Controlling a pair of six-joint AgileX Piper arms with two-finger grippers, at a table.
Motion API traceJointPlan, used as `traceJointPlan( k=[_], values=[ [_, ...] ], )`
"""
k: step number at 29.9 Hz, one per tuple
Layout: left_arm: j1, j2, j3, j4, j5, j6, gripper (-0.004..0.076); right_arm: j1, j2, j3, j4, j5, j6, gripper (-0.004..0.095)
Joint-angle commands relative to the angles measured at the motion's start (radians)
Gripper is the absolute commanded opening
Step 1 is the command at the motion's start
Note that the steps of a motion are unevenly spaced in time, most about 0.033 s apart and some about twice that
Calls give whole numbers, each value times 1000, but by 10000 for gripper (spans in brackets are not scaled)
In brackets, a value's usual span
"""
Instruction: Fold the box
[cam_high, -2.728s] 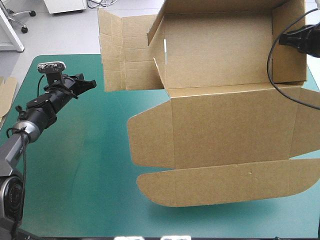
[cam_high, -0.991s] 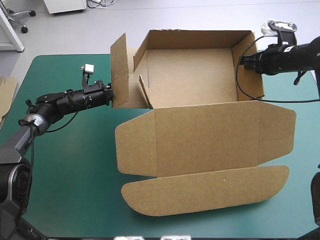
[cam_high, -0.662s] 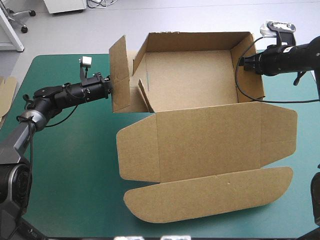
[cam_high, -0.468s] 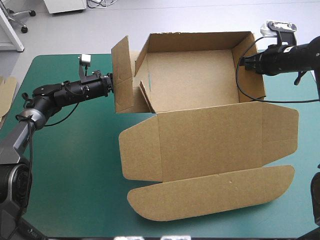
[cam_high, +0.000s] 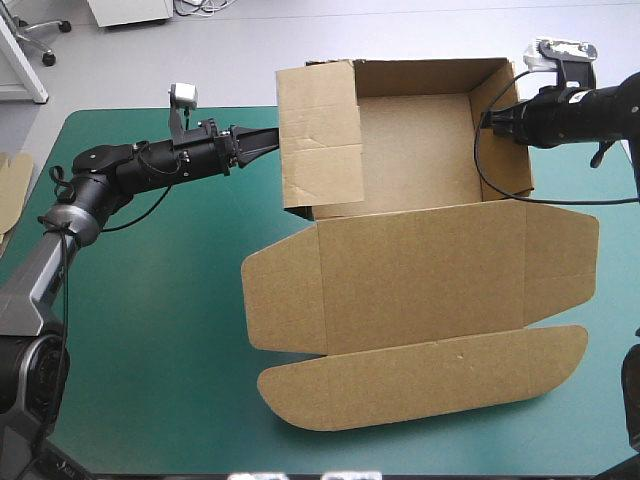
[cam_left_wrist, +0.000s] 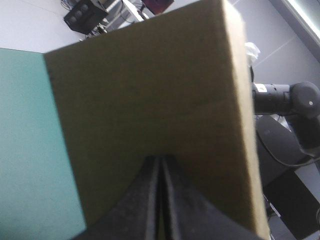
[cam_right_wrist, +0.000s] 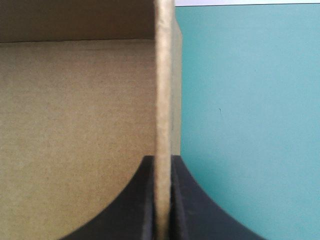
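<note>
Teal-green table cover (cam_high: 150, 330) carries a brown cardboard box (cam_high: 420, 270), set right of centre as an open tray, its lid and rounded tuck flap lying flat toward the near edge. Beyond them the left side panel (cam_high: 320, 135) stands raised, leaning over the tray. The left gripper (cam_left_wrist: 161, 162), black fingers pressed together to a point, touches that panel's outer face. The right gripper (cam_right_wrist: 162, 162) pinches the tray's right wall (cam_high: 510, 140). Spare brown board (cam_high: 12, 185) shows at the table's left edge.

Black fin-shaped left pincer (cam_left_wrist: 161, 160), right pincer (cam_right_wrist: 162, 160)
</note>
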Motion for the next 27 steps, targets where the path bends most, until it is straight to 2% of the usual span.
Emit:
traceJointPlan(
  k=[1,10,13,17,19,27],
  values=[
    [-28,-54,-70,-69,106,-9,1,-1,-40,-29,45,-57,15,-32],
    [-44,-54,-162,75,87,-78,9,-1,-40,-29,49,-51,17,-32],
    [-55,-54,-185,96,91,-91,71,-1,-40,-29,49,-51,17,-32],
    [-66,-54,-224,96,92,-98,249,-1,-40,-29,51,-51,17,-32],
    [-66,-54,-243,96,85,-112,303,-1,-40,-29,53,-49,17,-32],
    [-66,-54,-320,157,51,-147,309,-1,-40,-29,53,-49,22,-32]
  ],
)
